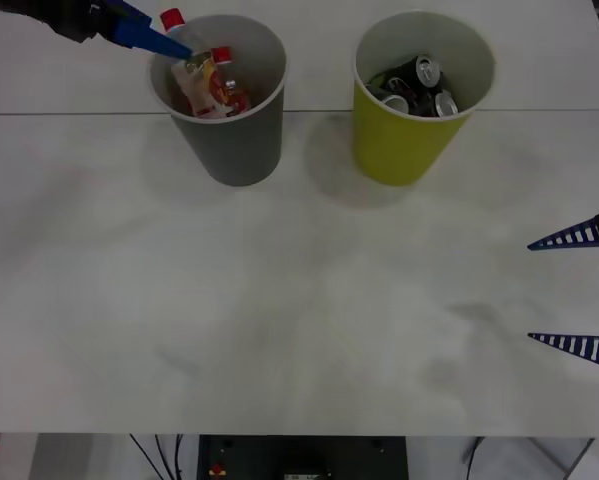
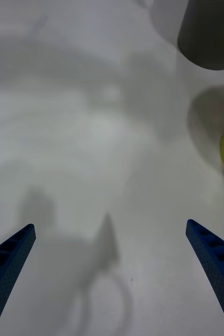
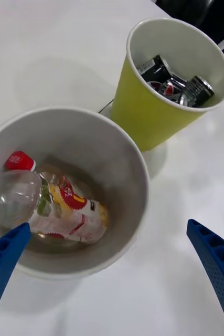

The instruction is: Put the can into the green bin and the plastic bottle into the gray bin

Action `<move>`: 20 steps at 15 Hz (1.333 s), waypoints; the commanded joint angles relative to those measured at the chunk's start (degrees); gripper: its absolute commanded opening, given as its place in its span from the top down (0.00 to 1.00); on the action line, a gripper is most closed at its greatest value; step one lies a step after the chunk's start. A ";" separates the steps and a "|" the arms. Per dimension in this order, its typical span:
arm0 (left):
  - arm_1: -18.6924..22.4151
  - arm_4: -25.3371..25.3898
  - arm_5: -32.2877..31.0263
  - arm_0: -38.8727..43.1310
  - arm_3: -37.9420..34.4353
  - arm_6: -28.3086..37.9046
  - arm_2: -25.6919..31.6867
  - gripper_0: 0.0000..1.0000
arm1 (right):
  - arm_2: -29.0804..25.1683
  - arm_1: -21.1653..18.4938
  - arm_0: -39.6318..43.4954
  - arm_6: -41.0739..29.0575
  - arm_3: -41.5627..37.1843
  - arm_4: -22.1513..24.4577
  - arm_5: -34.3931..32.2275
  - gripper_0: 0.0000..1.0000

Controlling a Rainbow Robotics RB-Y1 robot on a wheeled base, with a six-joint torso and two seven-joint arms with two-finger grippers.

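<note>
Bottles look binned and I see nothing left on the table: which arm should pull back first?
Left. The left gripper hangs open over the gray bin, with the plastic bottle lying inside. The right gripper is open, away from both bins.

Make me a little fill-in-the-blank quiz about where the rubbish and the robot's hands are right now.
1. The plastic bottle lies inside the ____ bin.
2. The cans sit in the ____ bin.
3. The left hand hovers over the gray bin with its fingers ____.
4. The right hand waits open above the bare ____.

Missing words: gray; green; open; table
</note>
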 commanded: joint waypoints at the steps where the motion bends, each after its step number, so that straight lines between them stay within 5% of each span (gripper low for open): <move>1: 2.68 3.07 0.50 12.19 -9.15 -3.97 8.15 0.00 | 0.00 0.00 0.00 0.00 0.00 0.00 0.00 0.00; 5: 1.45 3.77 0.76 30.82 -21.19 -15.93 19.67 0.00 | 0.00 0.00 0.00 0.00 0.00 0.00 0.00 0.00; 10: -1.54 4.39 -0.29 44.62 -27.16 -34.82 26.00 0.00 | 0.00 0.00 0.00 0.00 0.00 0.00 0.00 0.00; 20: -7.69 3.60 -6.27 57.01 -29.63 -60.14 31.53 0.00 | 0.00 0.00 0.00 0.00 0.00 0.00 0.00 0.00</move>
